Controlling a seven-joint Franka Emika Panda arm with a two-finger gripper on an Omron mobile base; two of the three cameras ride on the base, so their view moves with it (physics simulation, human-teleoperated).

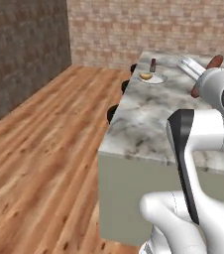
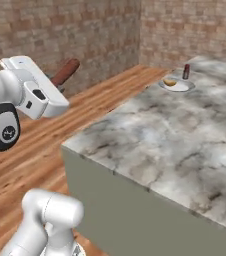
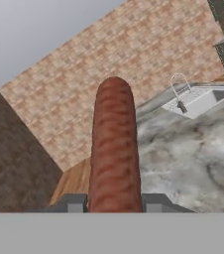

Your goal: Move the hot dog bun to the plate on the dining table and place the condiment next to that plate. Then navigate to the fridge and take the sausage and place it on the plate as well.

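Short of the near edge of the dining table [image 2: 185, 150], the gripper [image 3: 114, 202] clamps the sausage [image 3: 114, 149]; carried by its middle, it could slip before reaching the distant plate [image 2: 177, 85].

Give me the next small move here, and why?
Probably drive the base left around the table's corner toward the plate, holding the sausage still. The hand is shut on it, while the plate, holding the bun beside the bottle, sits at the far end.
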